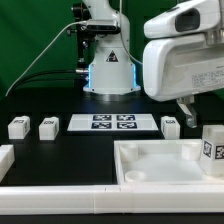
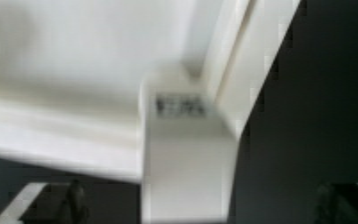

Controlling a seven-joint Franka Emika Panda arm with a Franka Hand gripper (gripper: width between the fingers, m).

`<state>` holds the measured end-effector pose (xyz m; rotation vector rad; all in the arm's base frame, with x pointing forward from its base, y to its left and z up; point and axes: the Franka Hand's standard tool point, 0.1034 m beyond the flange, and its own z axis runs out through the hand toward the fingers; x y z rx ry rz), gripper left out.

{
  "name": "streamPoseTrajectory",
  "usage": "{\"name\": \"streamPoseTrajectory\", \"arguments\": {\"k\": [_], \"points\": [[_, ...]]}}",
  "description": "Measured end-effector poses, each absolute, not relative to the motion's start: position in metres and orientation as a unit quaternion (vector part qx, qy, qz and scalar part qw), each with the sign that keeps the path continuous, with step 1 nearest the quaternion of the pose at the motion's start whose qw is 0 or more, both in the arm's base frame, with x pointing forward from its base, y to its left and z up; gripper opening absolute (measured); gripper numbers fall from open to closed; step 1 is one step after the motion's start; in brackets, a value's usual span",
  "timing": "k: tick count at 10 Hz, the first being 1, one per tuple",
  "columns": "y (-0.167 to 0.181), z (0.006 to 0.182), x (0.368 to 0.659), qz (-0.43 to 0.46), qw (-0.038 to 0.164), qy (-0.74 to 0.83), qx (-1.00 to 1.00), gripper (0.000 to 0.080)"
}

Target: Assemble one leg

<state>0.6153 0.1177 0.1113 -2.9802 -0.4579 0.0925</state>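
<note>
One leg [image 1: 213,142], a white peg with a tag, stands upright at the near right corner of the white tray [image 1: 160,170] on the exterior view's right. My gripper [image 1: 200,112] hangs just above it. In the wrist view the leg [image 2: 179,130] runs between my gripper's [image 2: 197,205] two dark fingertips [image 2: 51,203], with a dark gap on each side, so the jaws stand open around it. The tray's rim [image 2: 247,70] and floor lie behind the leg. Three more legs lie on the black table: two at the left [image 1: 18,127] [image 1: 48,127] and one right of the middle [image 1: 170,126].
The marker board [image 1: 112,123] lies flat in the middle of the table. The arm's base [image 1: 108,70] stands behind it. A white wall piece [image 1: 6,157] sits at the exterior view's left edge, and a white edge [image 1: 60,202] runs along the front.
</note>
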Motion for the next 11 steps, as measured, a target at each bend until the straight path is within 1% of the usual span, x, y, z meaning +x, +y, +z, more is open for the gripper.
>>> {"name": "streamPoseTrajectory", "arguments": {"k": [1, 2, 3, 4, 9, 10, 11], "points": [[0.118, 0.112, 0.614, 0.078, 0.064, -0.155, -0.983, 0.0648], [0.119, 0.112, 0.607, 0.145, 0.064, -0.159, -0.974, 0.0648], [0.122, 0.111, 0.607, 0.192, 0.069, -0.162, -0.965, 0.0648], [0.124, 0.108, 0.617, 0.189, 0.072, -0.162, -0.966, 0.0648], [0.126, 0.105, 0.615, 0.185, 0.072, -0.163, -0.966, 0.0648], [0.126, 0.105, 0.618, 0.178, 0.071, -0.162, -0.968, 0.0648], [0.124, 0.102, 0.627, 0.142, 0.067, -0.162, -0.974, 0.0648]]}}
